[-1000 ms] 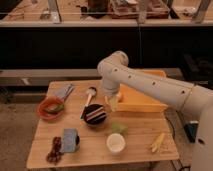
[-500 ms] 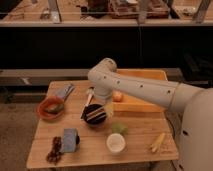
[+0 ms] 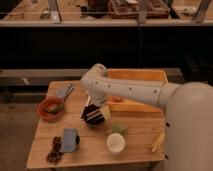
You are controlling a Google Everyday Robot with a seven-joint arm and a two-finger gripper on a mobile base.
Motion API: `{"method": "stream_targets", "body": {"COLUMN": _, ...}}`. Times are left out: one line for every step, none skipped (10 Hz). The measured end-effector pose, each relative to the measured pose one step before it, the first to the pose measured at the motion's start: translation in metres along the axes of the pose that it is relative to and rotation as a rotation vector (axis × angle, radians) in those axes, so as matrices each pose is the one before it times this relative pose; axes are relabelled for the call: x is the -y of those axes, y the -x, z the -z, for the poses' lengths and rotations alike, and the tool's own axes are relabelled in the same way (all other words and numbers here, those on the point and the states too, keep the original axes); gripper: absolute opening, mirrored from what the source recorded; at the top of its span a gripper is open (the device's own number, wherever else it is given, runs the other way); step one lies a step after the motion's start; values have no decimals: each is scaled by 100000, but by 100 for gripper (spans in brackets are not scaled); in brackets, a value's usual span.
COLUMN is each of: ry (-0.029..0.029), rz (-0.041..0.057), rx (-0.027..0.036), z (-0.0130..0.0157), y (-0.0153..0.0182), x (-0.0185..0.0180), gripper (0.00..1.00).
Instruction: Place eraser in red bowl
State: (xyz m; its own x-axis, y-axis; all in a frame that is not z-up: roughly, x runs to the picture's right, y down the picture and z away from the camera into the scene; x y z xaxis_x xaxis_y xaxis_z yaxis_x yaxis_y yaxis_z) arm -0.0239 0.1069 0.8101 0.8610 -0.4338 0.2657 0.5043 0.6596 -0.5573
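One step in hand, the reach: our hand [image 3: 92, 107] hangs, fingers apart, just above the striped eraser [image 3: 95, 116] mid-worktop [image 3: 137, 134], well apart from the red bowl [image 3: 42, 111]; next, we judge, lower and clamp.

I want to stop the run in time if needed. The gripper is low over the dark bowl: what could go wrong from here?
1. The gripper, open, hangs just above the eraser, which seems to lie in the dark bowl: closing may catch the bowl's rim and lift or tip it.
2. The red bowl stands close to the edge of the table: a bump while releasing could push it off.
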Motion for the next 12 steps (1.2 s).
{"method": "stream_targets", "body": {"ry": 523, "rz": -529, "rx": -638, "z": -345, "y": -114, "x": 164, "gripper": 80}}
{"method": "stream_targets", "body": {"ry": 501, "rz": -571, "rx": -732, "z": -346, "y": -112, "x": 225, "gripper": 80}}
{"method": "stream_targets", "body": {"ry": 551, "rz": -329, "rx": -401, "z": -340, "y": -27, "x": 237, "gripper": 79}}
{"method": "stream_targets", "body": {"ry": 394, "rz": -161, "rx": -158, "z": -221, "y": 13, "x": 141, "gripper": 75}}
{"method": "stream_targets", "body": {"ry": 341, "rz": -174, "rx": -27, "z": -161, "y": -31, "x": 84, "gripper": 70}}
{"method": "stream_targets", "body": {"ry": 945, "rz": -651, "rx": 39, "z": -449, "y": -133, "x": 227, "gripper": 54}}
{"method": "stream_targets", "body": {"ry": 796, "rz": -145, "rx": -33, "z": -287, "y": -135, "x": 78, "gripper": 45}}
{"method": "stream_targets", "body": {"ry": 282, "rz": -302, "rx": 213, "z": -233, "y": -148, "x": 109, "gripper": 37}}
{"method": "stream_targets", "body": {"ry": 342, "rz": -89, "rx": 233, "z": -152, "y": 14, "x": 159, "gripper": 33}}
{"method": "stream_targets", "body": {"ry": 366, "rz": 126, "rx": 160, "z": -184, "y": 85, "x": 141, "gripper": 33}}
{"method": "stream_targets", "body": {"ry": 114, "rz": -235, "rx": 438, "z": -90, "y": -38, "x": -7, "gripper": 31}}
{"method": "stream_targets", "body": {"ry": -212, "rz": -189, "rx": 230, "z": 8, "y": -133, "x": -61, "gripper": 26}}
